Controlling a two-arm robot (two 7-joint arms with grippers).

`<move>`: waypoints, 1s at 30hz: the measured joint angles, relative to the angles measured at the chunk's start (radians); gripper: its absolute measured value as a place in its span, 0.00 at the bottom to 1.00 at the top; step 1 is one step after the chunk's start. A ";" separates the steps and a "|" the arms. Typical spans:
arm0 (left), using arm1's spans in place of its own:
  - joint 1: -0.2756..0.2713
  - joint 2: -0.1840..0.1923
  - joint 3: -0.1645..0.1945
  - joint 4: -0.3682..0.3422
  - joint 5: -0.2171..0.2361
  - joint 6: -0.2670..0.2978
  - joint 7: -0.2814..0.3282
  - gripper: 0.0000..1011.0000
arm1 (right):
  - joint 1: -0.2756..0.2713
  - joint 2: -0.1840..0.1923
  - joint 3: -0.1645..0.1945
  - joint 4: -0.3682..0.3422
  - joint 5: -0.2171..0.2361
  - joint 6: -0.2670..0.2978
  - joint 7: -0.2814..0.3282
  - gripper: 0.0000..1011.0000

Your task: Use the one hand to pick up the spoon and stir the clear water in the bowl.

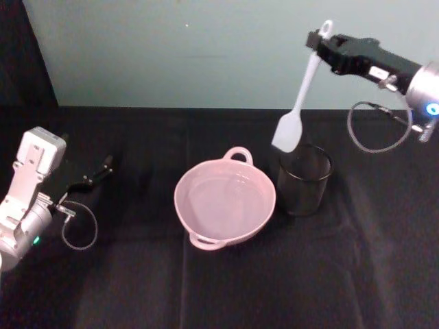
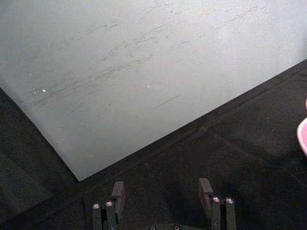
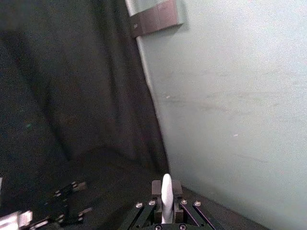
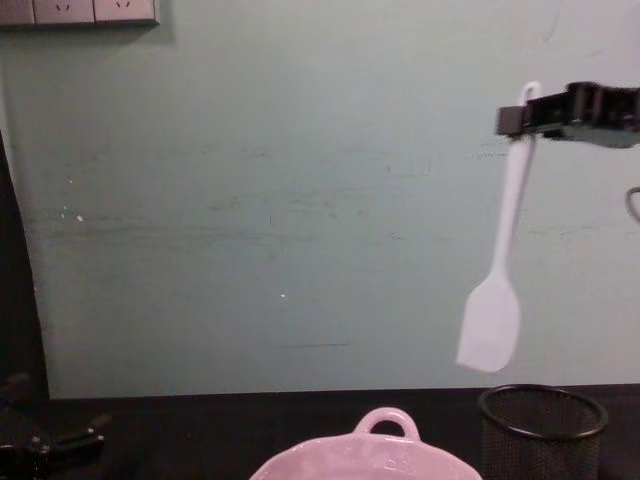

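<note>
Black cloth covers the table (image 1: 206, 288), where the pink bowl (image 1: 225, 199) sits just left of a mesh cup (image 1: 304, 179). Raised high, the right gripper (image 1: 322, 42) has its jaws clamped on the spoon (image 1: 302, 103) near the handle tip, head hanging above the cup. The left gripper (image 2: 161, 191) rests at the table's left, jaws apart.

Nothing written can be read here. The only marking is a small white label (image 1: 379, 71) on the black body of the right gripper (image 1: 317, 40), set back from the fingertips toward the wrist, and whatever is printed on it is too small to make out.
</note>
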 joint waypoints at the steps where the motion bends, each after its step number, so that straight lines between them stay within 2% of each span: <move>1: 0.000 0.000 0.000 0.000 0.000 0.000 0.000 1.00 | 0.008 -0.007 -0.015 0.008 0.000 0.000 0.007 0.13; 5: 0.000 0.000 0.000 0.000 0.000 0.000 0.000 1.00 | 0.031 -0.037 -0.069 0.047 -0.008 -0.001 0.037 0.13; 6: 0.000 0.000 0.000 0.000 0.000 0.000 0.000 1.00 | 0.039 -0.050 -0.092 0.066 -0.015 -0.005 0.048 0.13; 8: 0.000 0.000 0.000 0.000 0.000 0.000 0.000 1.00 | 0.045 -0.061 -0.111 0.083 -0.027 -0.012 0.059 0.13; 9: 0.000 0.000 0.000 0.000 0.000 0.000 0.000 1.00 | 0.050 -0.073 -0.133 0.102 -0.040 -0.021 0.068 0.13; 13: 0.000 0.000 0.000 0.000 0.000 0.000 0.000 1.00 | 0.054 -0.100 -0.169 0.144 -0.079 -0.056 0.084 0.13; 16: 0.000 0.000 0.000 0.000 0.000 0.000 0.000 1.00 | 0.053 -0.111 -0.183 0.166 -0.103 -0.081 0.093 0.13; 18: 0.000 0.000 0.000 0.000 0.000 0.000 0.000 1.00 | 0.048 -0.123 -0.196 0.184 -0.139 -0.125 0.108 0.13; 25: 0.000 0.000 0.000 0.000 0.000 0.000 0.000 1.00 | 0.031 -0.142 -0.219 0.189 -0.219 -0.227 0.139 0.13; 30: 0.000 0.000 0.000 0.000 0.000 0.000 0.000 1.00 | 0.031 -0.163 -0.235 0.199 -0.267 -0.277 0.155 0.13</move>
